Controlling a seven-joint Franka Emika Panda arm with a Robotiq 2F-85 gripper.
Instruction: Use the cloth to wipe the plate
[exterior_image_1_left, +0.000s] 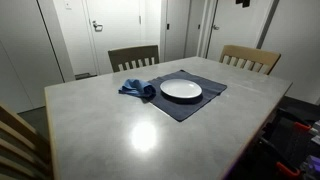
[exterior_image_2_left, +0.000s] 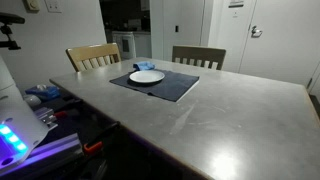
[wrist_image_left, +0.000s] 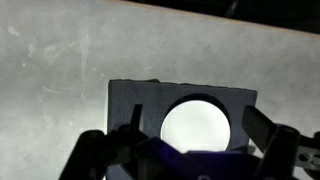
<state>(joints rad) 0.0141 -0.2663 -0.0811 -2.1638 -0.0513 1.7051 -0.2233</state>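
A white plate (exterior_image_1_left: 181, 89) sits on a dark placemat (exterior_image_1_left: 205, 102) at the far side of the grey table (exterior_image_1_left: 100, 125). A crumpled blue cloth (exterior_image_1_left: 137, 89) lies on the mat's edge, touching or almost touching the plate. Both also show in an exterior view: the plate (exterior_image_2_left: 147, 76) and the cloth (exterior_image_2_left: 143, 67) behind it. In the wrist view my gripper (wrist_image_left: 196, 128) hangs open above the plate (wrist_image_left: 197, 118), with a finger on each side. The cloth (wrist_image_left: 190, 162) does not show there, and whether it touches the gripper cannot be told. The gripper does not show in the exterior views.
Two wooden chairs (exterior_image_1_left: 133, 57) (exterior_image_1_left: 250, 58) stand at the table's far side, with closed doors behind them. Robot equipment with lit parts (exterior_image_2_left: 20, 130) stands at the near table edge.
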